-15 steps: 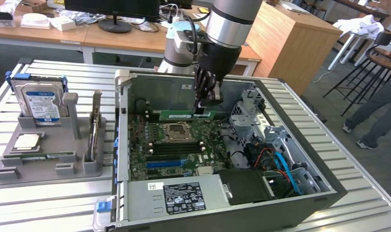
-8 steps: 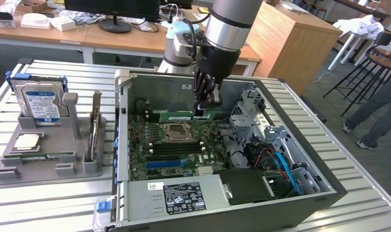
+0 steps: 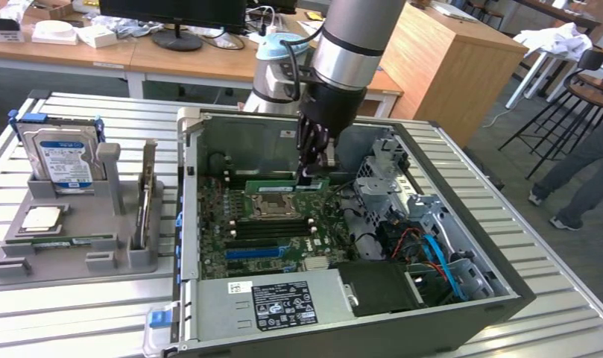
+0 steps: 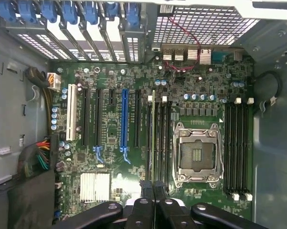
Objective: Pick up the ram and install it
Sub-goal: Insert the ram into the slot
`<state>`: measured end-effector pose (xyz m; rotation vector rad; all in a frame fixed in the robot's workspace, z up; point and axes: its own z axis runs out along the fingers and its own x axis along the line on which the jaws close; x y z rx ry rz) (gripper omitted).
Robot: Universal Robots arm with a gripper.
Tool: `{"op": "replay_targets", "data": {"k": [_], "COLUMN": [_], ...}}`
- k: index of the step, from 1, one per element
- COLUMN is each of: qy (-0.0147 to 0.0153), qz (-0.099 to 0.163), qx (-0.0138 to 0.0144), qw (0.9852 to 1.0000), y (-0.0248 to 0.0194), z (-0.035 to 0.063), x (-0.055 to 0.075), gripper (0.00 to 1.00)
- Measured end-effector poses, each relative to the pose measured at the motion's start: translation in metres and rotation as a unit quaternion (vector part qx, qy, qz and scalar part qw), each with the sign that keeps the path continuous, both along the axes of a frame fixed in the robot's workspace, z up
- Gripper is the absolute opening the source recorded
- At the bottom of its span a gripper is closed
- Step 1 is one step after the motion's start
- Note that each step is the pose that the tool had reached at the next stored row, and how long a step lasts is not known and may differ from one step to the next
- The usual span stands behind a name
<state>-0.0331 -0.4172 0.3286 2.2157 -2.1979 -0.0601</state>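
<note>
Reaching down into the open case [image 3: 485,294], the arm [image 3: 346,45] hangs its gripper [image 3: 316,173] above the memory slots on the near side of the CPU socket [image 3: 273,201], toward the blue slot. The fingers are drawn narrow and sit on either side of the ram [image 3: 281,183], gripping it at the end toward the exterior view's right. The ram stands on edge, long side level, a green strip running along the motherboard [image 3: 247,250] in line with the memory slots beside the socket. Whether it is fully seated cannot be told.

In the wrist view the two dark fingertips [image 4: 145,188] are nearly together, and the ram's [image 4: 153,138] thin pale top edge runs straight out from between them, along the bank of slots just beside the socket [image 4: 196,152]. The neighbouring slots [image 4: 164,138] in that bank look bare and dark, as do the four slots [image 4: 236,148] on the socket's far side. The socket is open with its metal frame showing. A blue slot [image 4: 124,119] and a white one [image 4: 70,112] lie farther off on the board, with a finned heatsink [image 4: 95,186] near them.

On the exterior view's left, a grey tray [image 3: 42,268] rests on the slatted table [image 3: 83,317], well apart from the gripper. It carries an upright hard drive [image 3: 62,160], a square silver CPU [image 3: 41,218] and a card [image 3: 145,194] standing on edge. The power supply [image 3: 271,298] fills the case's near side. A person's legs [image 3: 584,168] stand at the exterior view's right.
</note>
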Motion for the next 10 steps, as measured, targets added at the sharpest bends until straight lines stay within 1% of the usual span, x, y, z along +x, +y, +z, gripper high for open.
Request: {"op": "replay_targets", "data": {"k": [10], "qy": [0.0000], "qz": [0.000], "qx": [0.0000], "qw": [1.0000], "y": [0.0000], "z": [-0.0153], "x": [0.000], "gripper": [0.12]}}
